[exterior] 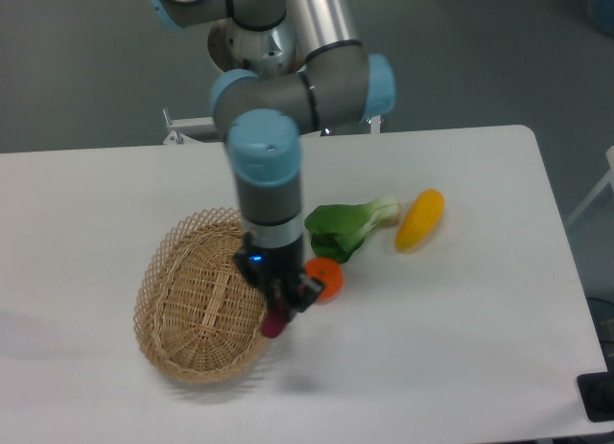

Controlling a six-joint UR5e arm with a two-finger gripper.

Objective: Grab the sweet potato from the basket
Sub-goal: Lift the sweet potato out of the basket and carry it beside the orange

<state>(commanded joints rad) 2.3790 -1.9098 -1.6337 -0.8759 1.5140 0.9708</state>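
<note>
Gripper [280, 308] at frame centre, fingers clamped on potato [273, 322], held over right rim of basket [192, 295]; orange [324, 276] just behind.

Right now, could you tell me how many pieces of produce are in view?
4: the sweet potato in the gripper by the basket rim; orange, bok choy and yellow vegetable on the table.

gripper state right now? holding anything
Gripper: shut on the sweet potato, held above the basket rim.
</note>
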